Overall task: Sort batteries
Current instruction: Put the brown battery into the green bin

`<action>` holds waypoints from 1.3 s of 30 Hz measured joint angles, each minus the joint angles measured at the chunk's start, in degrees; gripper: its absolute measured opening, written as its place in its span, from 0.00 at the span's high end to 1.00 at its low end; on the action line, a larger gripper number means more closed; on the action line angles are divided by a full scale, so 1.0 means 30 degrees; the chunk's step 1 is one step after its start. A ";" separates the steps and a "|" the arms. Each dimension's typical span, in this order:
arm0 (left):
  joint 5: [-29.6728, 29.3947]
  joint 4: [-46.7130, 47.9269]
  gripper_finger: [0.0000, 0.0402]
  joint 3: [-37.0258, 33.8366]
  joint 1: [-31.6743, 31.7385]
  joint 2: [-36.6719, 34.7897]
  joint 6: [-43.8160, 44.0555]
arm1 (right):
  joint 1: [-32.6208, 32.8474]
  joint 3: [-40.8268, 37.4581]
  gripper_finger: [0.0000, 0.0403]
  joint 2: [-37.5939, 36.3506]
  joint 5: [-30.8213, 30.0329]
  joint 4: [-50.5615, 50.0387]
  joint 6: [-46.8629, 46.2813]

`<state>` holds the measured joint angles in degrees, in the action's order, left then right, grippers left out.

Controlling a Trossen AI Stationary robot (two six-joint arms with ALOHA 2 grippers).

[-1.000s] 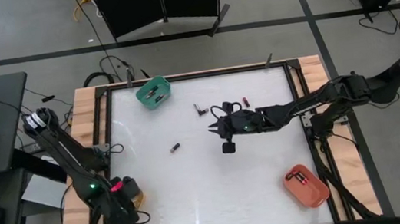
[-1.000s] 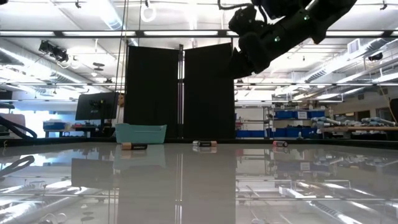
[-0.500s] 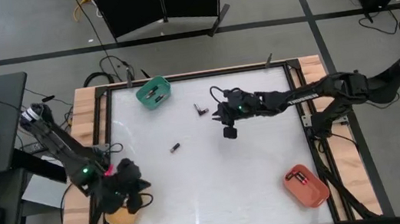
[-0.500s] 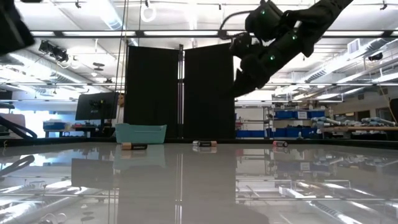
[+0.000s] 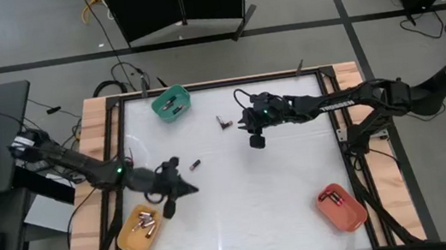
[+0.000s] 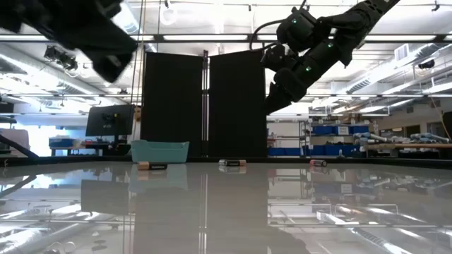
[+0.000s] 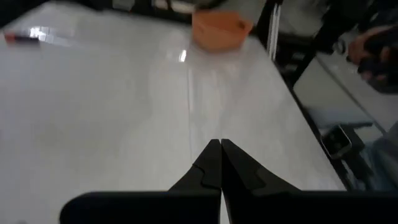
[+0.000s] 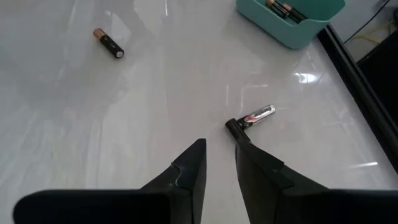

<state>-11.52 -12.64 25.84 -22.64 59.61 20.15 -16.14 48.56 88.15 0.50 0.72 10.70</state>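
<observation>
Loose batteries lie flat on the white table: a silvery pink-banded one [image 8: 250, 118] [image 5: 223, 123], a dark copper-ended one [image 8: 108, 43] [image 5: 195, 164], and three show in the low view [image 6: 152, 166] [image 6: 232, 163] [image 6: 319, 163]. My right gripper [image 8: 219, 155] [image 5: 240, 126] hovers open just short of the silvery battery, nothing between its fingers. Near the table's left middle, my left gripper [image 7: 220, 163] [image 5: 179, 185] is shut and holds nothing, close to the dark battery.
A teal bin [image 5: 171, 103] [image 8: 298, 15] with batteries stands at the far left. A yellow-orange bin [image 5: 140, 229] with several batteries sits near left, and a red-orange bin [image 5: 340, 206] [image 7: 221, 28] near right. The table's middle lies bare [image 5: 250, 199].
My left gripper has swung from above the yellow-orange bin toward the table's middle, leaving that bin and its batteries uncovered. My right gripper has moved toward the far edge, closer to the silvery battery. No battery on the table has shifted.
</observation>
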 joint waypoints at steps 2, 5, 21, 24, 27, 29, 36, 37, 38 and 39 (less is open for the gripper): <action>0.1366 -0.2001 0.99 -0.0799 0.1429 0.0000 -0.1009 | -0.0152 0.0786 0.76 0.0276 0.0138 -0.0878 0.0000; 0.2699 -0.4301 0.99 -0.1777 0.3271 0.0007 -0.2278 | -0.0317 0.2226 0.76 0.1120 0.0288 -0.2104 0.0235; 0.5598 -0.7375 0.98 -0.2408 0.6813 0.1935 -0.5557 | -0.1741 1.1126 0.61 0.9096 -0.0185 -1.1734 0.4807; 0.5605 -0.7508 0.98 -0.2408 0.6808 0.2295 -0.5563 | -0.2043 1.1637 0.56 0.9641 -0.0243 -1.1747 0.5460; 0.5605 -0.7685 0.98 -0.2408 0.6808 0.2407 -0.5564 | -0.2272 1.1829 0.54 1.0169 -0.0266 -1.1704 0.5583; 0.5605 -0.7659 0.98 -0.2405 0.6808 0.2510 -0.5563 | -0.2432 1.1844 0.53 1.0367 -0.0026 -1.1746 0.5703; 0.5598 -0.7942 0.98 -0.2401 0.6808 0.2645 -0.5570 | -0.2609 1.1867 0.57 1.0625 0.1196 -1.1300 0.5832; 0.5598 -0.8016 0.98 -0.2401 0.6808 0.2634 -0.5570 | -0.2607 1.1867 0.57 1.0625 0.1295 -1.1170 0.5838; 0.5595 -0.8017 0.98 -0.2401 0.6808 0.2630 -0.5570 | -0.2595 1.1867 0.58 1.0625 0.1340 -1.1017 0.5843; 0.5590 -0.7962 0.98 -0.2401 0.6808 0.2630 -0.5570 | -0.2595 1.1867 0.59 1.0625 0.1360 -1.0940 0.5843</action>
<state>5.25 -36.53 18.63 -2.22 67.51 3.44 -23.92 84.16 120.03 4.58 -32.09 28.23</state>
